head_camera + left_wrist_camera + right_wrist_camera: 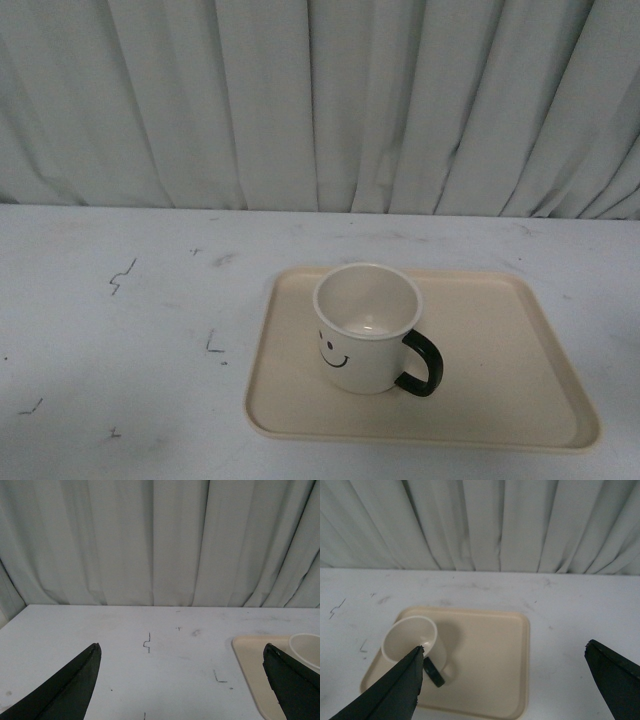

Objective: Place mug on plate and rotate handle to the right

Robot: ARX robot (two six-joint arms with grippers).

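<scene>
**Right gripper** (504,647): released, fingers spread wide, nothing between them. It hangs clear above the table (120,330) and touches nothing.

**Left gripper** (181,646): also spread wide and empty, over bare table.

**Position of the mug from each gripper:** The mug (365,330) lies ahead of and below the right gripper. It is off the centreline, toward the finger on the robot's left side, and that finger's tip overlaps the mug's rim in the right wrist view. From the left gripper, only a sliver of the mug's rim and one corner of the plate (500,340) show, beyond the finger on the robot's right side. My judgement is that the right arm is the nearer one.

**Mug:** It stands upright on the plate, in the plate's left half, apart from the raised rim.

**Handle** (422,365): It projects to the robot's right and is angled slightly toward the robot.

**Assessment:** Placement appears complete. If any correction is needed, it is a small turn of the handle away from the robot, and the right gripper is best placed to make it.
</scene>
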